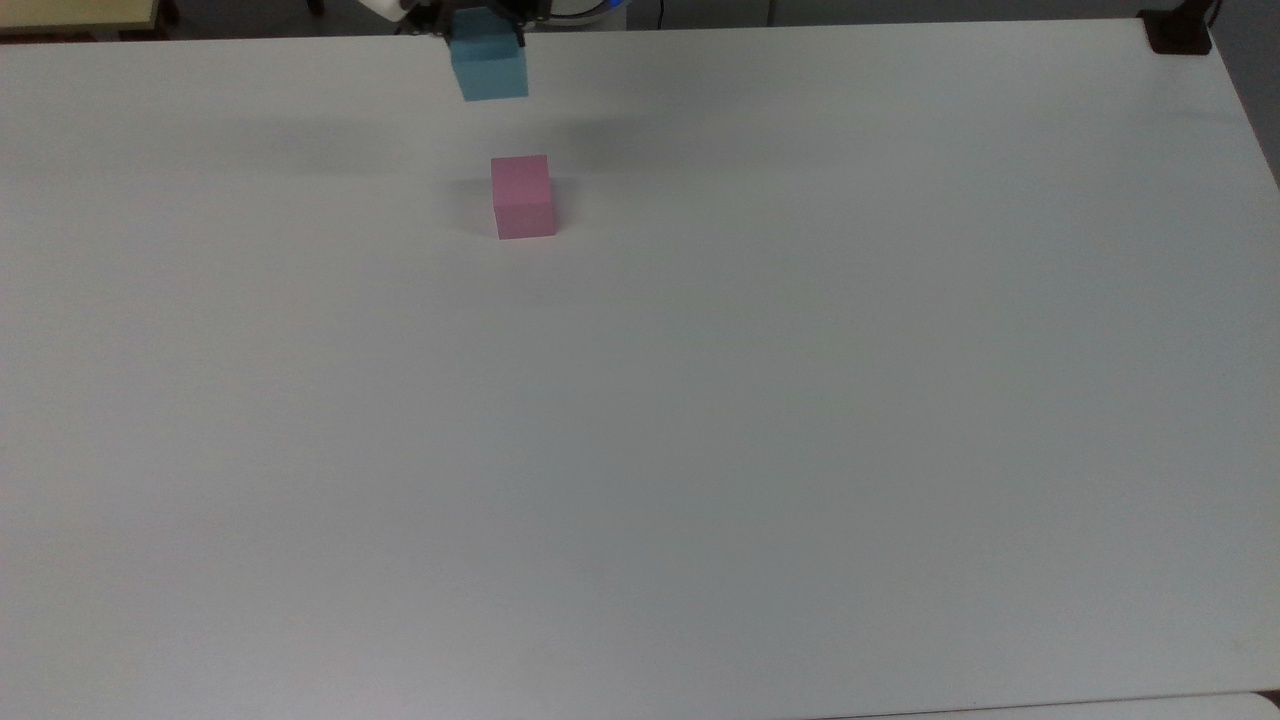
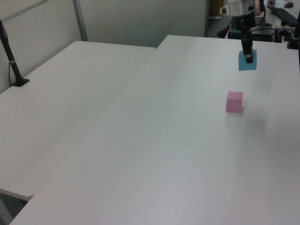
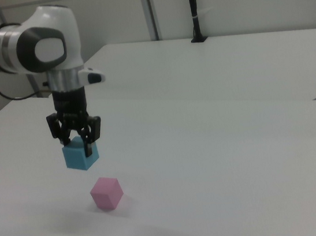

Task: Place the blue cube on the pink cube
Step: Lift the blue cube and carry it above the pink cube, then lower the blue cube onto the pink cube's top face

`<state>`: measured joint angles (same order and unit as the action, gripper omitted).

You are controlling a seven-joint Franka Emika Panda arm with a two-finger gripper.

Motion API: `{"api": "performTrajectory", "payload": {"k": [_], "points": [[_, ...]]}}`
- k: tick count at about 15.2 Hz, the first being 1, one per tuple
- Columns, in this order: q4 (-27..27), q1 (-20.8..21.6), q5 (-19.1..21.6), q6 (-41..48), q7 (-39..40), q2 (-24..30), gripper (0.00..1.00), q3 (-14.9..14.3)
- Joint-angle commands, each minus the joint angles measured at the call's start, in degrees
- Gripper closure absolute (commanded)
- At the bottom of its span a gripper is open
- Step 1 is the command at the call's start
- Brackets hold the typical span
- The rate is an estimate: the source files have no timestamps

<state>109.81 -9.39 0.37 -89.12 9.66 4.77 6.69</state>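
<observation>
gripping the blue cube point(image 3: 81, 154), the gripper point(image 3: 76, 141) hung above the table point(image 3: 240, 165), near the pink cube point(image 3: 107, 193).

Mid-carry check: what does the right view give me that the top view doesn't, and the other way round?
The right view alone shows the arm, the gripper with its jaws shut on the blue cube, and clear air between that cube and the table. The top view alone shows the black mount at the table's far corner. Both show the pink cube on the table.
</observation>
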Motion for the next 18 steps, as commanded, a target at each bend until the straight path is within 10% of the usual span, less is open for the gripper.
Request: {"api": "performTrajectory", "payload": {"k": [1,15,18], "points": [[11.0,2.6,1.0,-13.8,-6.4,1.7,0.41,-0.3],[14.7,2.4,-2.0,-26.6,-7.7,-2.7,0.40,0.0],[14.5,2.2,-2.0,-26.4,-7.9,-2.7,0.08,0.0]]}}
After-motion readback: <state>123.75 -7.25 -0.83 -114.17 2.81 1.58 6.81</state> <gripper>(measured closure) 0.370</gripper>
